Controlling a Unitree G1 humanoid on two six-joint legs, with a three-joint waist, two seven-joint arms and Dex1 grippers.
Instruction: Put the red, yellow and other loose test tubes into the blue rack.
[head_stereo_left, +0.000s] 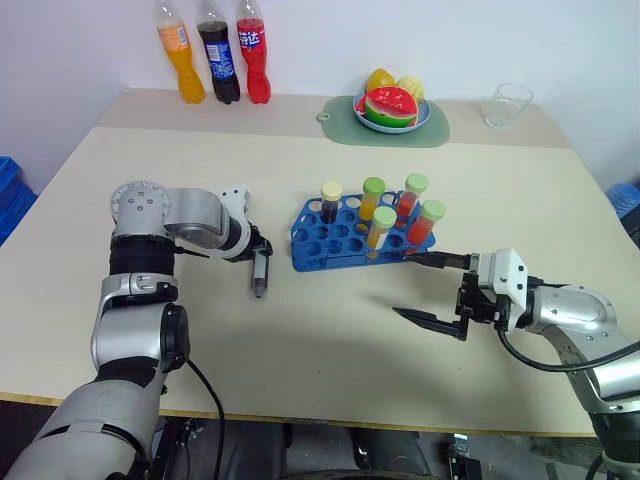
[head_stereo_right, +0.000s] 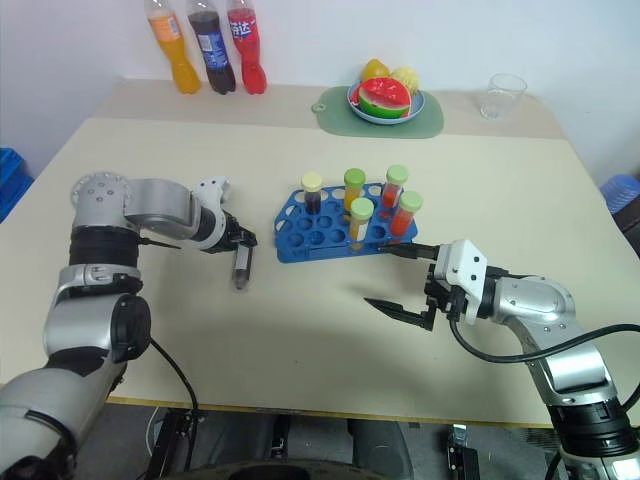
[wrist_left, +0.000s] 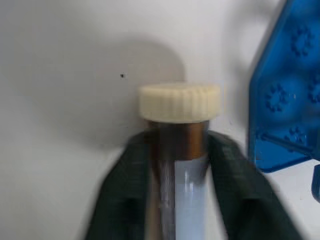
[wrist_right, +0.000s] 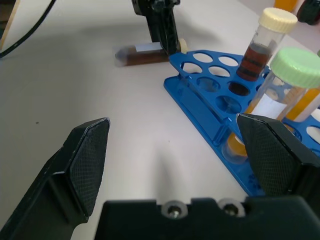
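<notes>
A loose test tube (head_stereo_left: 260, 276) with a cream cap (wrist_left: 179, 102) and brown liquid lies on the table just left of the blue rack (head_stereo_left: 318, 247). My left gripper (head_stereo_left: 259, 252) points down at it and is shut on the tube just below the cap, one dark finger (wrist_left: 122, 185) on each side. The right wrist view shows the same tube (wrist_right: 142, 54) lying flat under that gripper. The rack holds several upright capped tubes (head_stereo_left: 373, 197) with dark, orange and red liquid. My right gripper (head_stereo_left: 436, 291) stands open at the rack's near right corner, nothing between its fingers (wrist_right: 87, 160).
Three soda bottles (head_stereo_left: 212, 50) stand at the back left. A plate of fruit (head_stereo_left: 392, 105) on a green mat and a clear cup (head_stereo_left: 507, 104) sit at the back. Bare tabletop lies in front of the rack.
</notes>
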